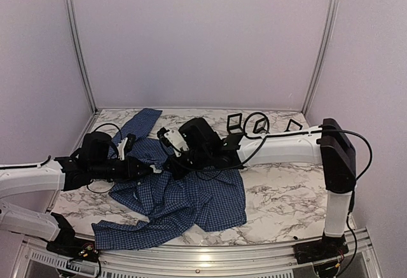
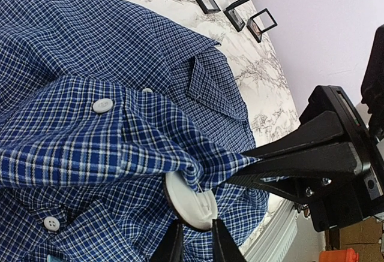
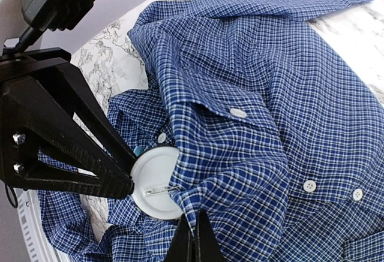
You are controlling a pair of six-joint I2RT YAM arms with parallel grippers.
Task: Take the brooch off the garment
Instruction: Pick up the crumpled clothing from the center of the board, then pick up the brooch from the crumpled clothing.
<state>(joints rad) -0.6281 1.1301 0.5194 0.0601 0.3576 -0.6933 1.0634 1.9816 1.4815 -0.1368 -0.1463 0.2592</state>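
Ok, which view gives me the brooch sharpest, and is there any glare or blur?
Right wrist: brooch sharp and evenly lit, its pin visible, no glare. Left wrist: brooch in focus but partly under the shirt. Top external: soft, even light, brooch too small to make out.

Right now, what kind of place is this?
Probably a robot test booth: a left arm and a right arm bolted at a marble-look table work on a shirt, with plain walls and metal rails around.
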